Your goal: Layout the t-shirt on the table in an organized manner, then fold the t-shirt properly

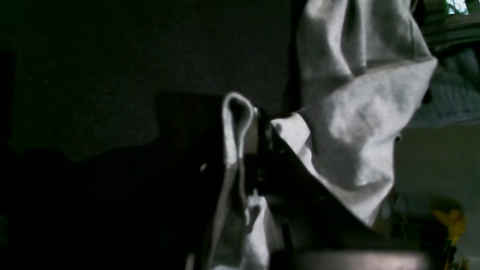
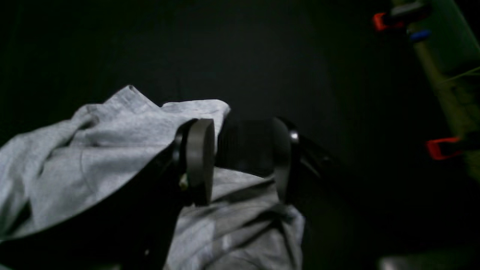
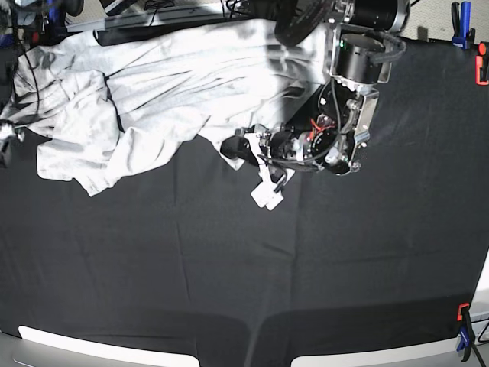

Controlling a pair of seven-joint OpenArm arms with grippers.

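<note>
table [image 3: 191, 267]: black cloth is covering it, faint creases running across.
t-shirt [image 3: 153, 84]: light grey, lying bunched and wrinkled toward 11 o'clock in the base view, one corner trailing toward the middle.
left arm [image 3: 355, 84]: reaching in from 1 o'clock, wrist bending toward 9 o'clock.
left gripper [image 3: 246, 145]: fingers are pinching a fold of the t-shirt's edge.
right gripper [image 2: 240, 161]: fingers are standing partly apart over the t-shirt, nothing between them.
clamps [image 2: 442, 147]: red ones are gripping the table edge.

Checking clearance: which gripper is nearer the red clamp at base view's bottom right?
Left. Left gripper mid-table, up-left of the red clamp; right gripper farther, over the t-shirt.
</note>
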